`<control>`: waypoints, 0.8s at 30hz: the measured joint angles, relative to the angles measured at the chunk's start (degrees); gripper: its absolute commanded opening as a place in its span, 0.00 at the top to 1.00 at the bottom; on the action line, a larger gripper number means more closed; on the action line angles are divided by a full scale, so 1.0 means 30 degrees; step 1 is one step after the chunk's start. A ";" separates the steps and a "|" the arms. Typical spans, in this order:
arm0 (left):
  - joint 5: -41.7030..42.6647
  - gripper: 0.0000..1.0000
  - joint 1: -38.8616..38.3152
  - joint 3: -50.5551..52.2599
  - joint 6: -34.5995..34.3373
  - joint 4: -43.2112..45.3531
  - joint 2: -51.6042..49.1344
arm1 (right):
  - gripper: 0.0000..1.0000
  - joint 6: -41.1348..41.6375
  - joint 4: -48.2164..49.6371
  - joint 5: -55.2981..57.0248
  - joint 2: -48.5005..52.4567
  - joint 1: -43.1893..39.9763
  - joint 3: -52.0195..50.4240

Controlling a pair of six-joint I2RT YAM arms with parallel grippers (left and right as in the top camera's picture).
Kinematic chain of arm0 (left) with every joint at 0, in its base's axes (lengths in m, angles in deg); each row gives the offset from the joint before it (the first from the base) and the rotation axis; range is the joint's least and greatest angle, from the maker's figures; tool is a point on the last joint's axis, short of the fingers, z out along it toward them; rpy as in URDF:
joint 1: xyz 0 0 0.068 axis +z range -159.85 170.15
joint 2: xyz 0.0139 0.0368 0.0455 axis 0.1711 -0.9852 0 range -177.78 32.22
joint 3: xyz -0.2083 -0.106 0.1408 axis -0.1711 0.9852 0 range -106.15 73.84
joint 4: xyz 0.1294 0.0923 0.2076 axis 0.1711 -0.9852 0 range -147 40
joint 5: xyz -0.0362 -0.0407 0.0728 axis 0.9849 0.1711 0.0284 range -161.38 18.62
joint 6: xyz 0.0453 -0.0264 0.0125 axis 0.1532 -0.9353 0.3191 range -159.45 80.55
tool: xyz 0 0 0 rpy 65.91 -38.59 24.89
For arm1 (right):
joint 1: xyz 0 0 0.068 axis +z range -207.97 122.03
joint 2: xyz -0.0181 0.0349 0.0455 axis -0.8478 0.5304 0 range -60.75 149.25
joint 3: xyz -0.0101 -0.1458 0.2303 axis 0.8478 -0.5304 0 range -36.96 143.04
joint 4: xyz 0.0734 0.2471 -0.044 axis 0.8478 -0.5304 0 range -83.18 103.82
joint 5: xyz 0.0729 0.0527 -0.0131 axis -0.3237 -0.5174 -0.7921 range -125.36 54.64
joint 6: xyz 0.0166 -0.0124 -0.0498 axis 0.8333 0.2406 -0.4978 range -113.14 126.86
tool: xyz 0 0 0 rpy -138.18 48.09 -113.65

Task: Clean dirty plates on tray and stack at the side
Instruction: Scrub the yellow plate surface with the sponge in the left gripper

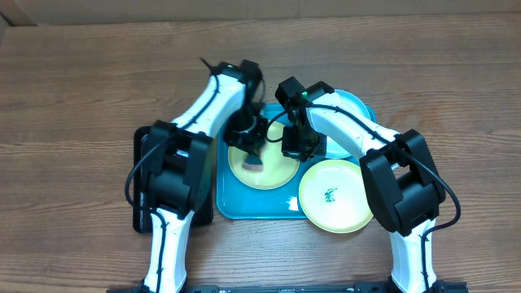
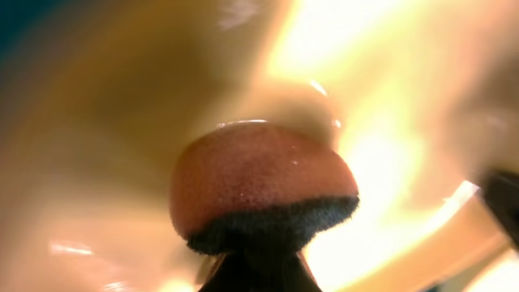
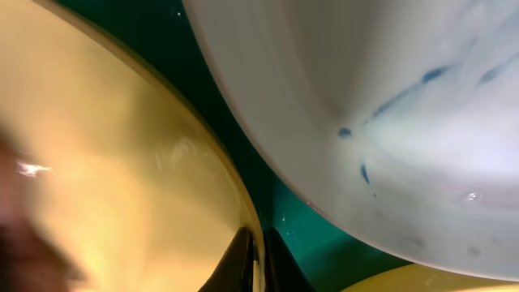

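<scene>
Left gripper (image 1: 252, 155) clamps sponge (image 2: 259, 191), right gripper (image 1: 293, 150) (plate (image 1: 275, 176))

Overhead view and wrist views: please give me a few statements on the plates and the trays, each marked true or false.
1. The left gripper holds a sponge over a yellow-green plate. True.
2. The light blue plate is clean. False: blue smears show on it.
3. The plates are stacked beside the tray. False: none is stacked; all lie on or over it.
4. The other yellow-green plate bears a dark smear. True.
5. The black tray lies right of the turquoise one. False: it lies left of it.
</scene>
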 measured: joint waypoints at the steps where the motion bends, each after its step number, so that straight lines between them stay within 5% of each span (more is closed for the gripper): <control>1: 0.0284 0.96 -0.0313 0.0000 0.0189 0.0073 -0.0022 | 0.96 0.0000 -0.0007 0.0000 0.0000 0.0000 0.0000; 12: 0.1144 0.96 -0.0576 0.0000 -0.0080 0.0765 -0.0036 | 0.96 0.0087 -0.0175 -0.0044 -0.0015 -0.0117 -0.0036; 24: -0.1020 0.96 0.1851 0.0000 -0.4102 0.1144 -0.0036 | 0.96 0.0087 0.0386 -0.0328 -0.0015 -0.0073 -0.0036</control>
